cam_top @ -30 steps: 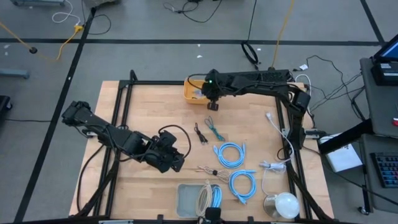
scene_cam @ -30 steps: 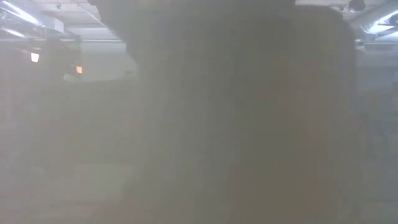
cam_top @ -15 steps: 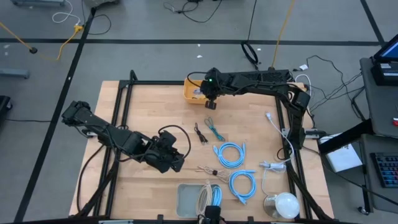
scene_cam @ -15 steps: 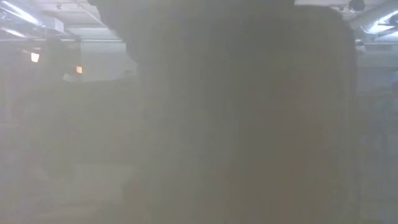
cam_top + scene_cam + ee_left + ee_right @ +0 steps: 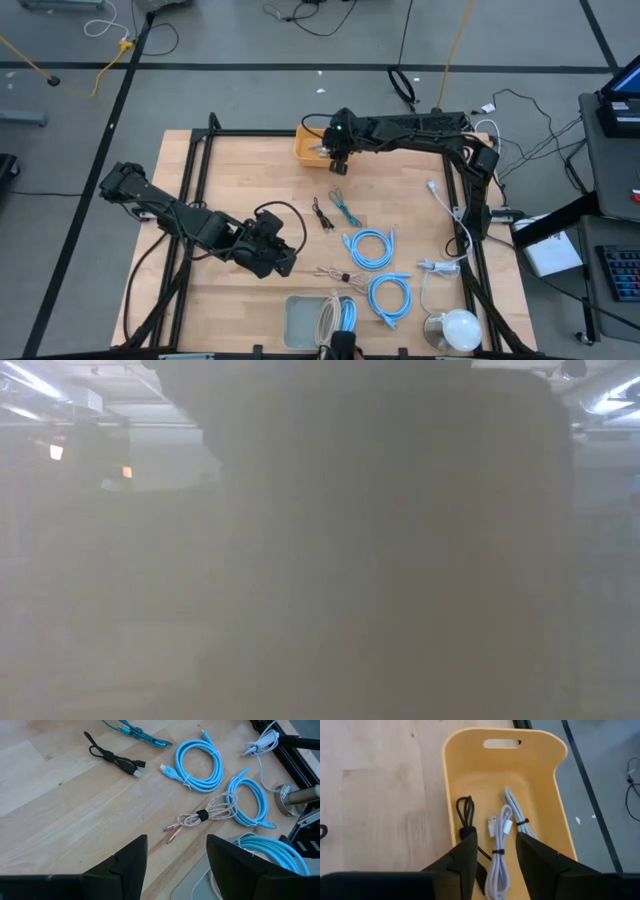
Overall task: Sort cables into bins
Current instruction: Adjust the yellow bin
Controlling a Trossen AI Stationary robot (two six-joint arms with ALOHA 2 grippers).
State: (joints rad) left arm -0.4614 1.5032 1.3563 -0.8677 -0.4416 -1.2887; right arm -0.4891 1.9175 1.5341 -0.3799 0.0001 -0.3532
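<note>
My right gripper [image 5: 496,840] hangs open over the orange-yellow bin [image 5: 555,795] at the table's far side. A grey-white cable [image 5: 506,827] lies on the bin's floor between its fingers, with a short black cable [image 5: 465,815] beside it. My left gripper [image 5: 175,855] waits open above the table's left half [image 5: 283,262]. On the wood lie two light-blue coils [image 5: 370,247] [image 5: 390,295], a thin tied bundle [image 5: 338,273], a black cable [image 5: 322,213] and a teal cable [image 5: 346,210]. The grey bin [image 5: 298,322] at the near edge holds a beige coil [image 5: 328,318] and a light-blue coil [image 5: 347,315].
A white dome [image 5: 460,328] stands at the near right corner, and a loose white cord [image 5: 445,215] runs along the right frame rail. A black frame borders the table. Something dark close to the lens fills the low view.
My right gripper has stayed over the orange-yellow bin, and its fingers have spread apart there.
</note>
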